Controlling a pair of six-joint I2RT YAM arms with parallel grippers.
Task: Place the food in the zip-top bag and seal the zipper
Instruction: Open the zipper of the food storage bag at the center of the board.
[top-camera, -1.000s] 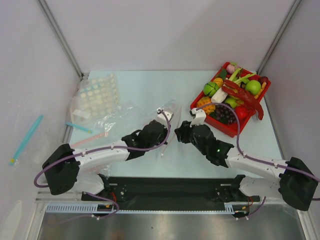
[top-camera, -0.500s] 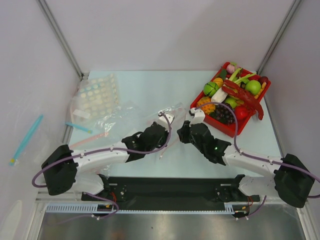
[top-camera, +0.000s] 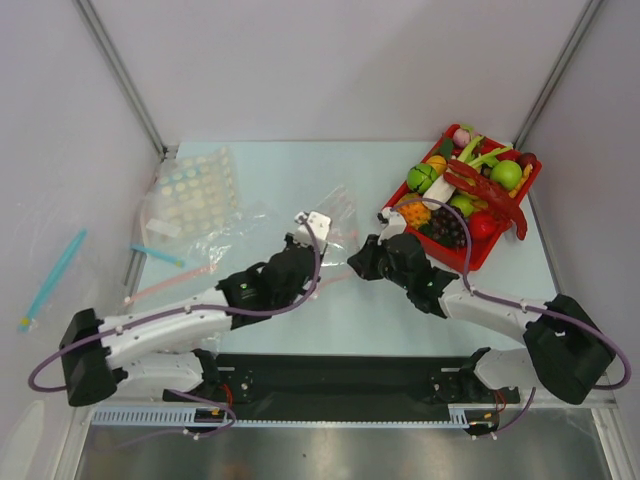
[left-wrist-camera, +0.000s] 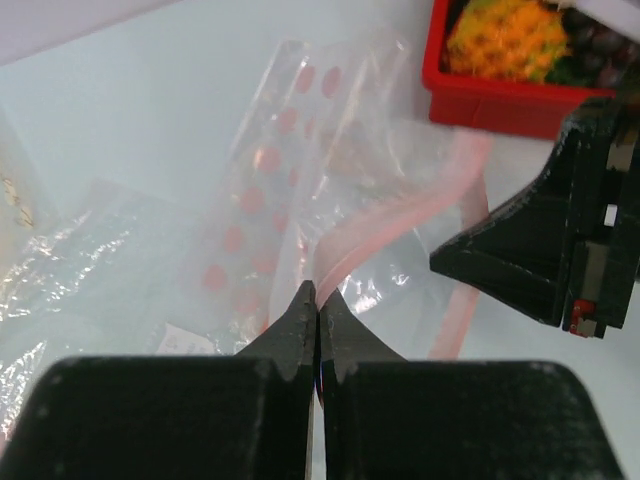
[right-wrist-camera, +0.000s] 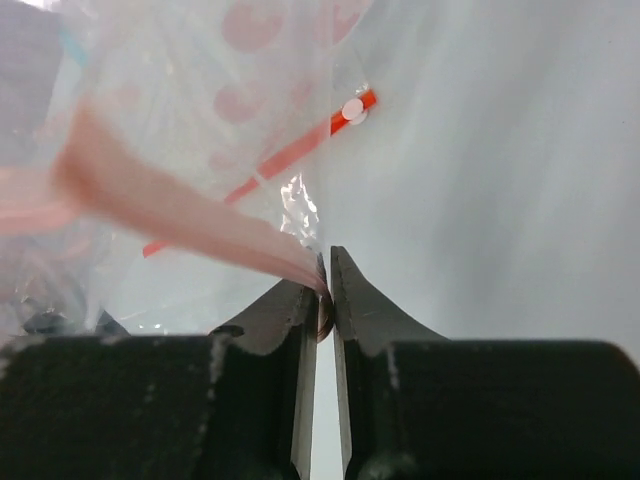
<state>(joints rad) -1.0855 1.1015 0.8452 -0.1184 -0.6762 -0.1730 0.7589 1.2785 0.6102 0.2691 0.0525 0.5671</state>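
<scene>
The clear zip-top bag (top-camera: 338, 212) hangs between my two grippers, just left of the red tray. My left gripper (top-camera: 318, 255) is shut on its pale pink zipper (left-wrist-camera: 400, 215), pinched at the fingertips (left-wrist-camera: 318, 300). My right gripper (top-camera: 355, 265) is shut on the other end of the same zipper (right-wrist-camera: 180, 215), also at its tips (right-wrist-camera: 327, 275). The food lies in the tray: the long red crayfish (top-camera: 490, 192), the red ball-like fruit (top-camera: 484, 222) and the dark grape bunch (top-camera: 447, 228). Pink-red dots show through the plastic in both wrist views.
The red tray (top-camera: 452, 262) at the right holds several other toy foods. A pastel-dotted bag (top-camera: 195, 190) and a crumpled clear bag (top-camera: 235, 228) lie at the left, with a blue strip (top-camera: 155, 255). My right gripper body (left-wrist-camera: 560, 250) shows in the left wrist view.
The left gripper has moved higher and slightly to the left, carrying the bag's mouth edge with it. The left arm has stretched out.
</scene>
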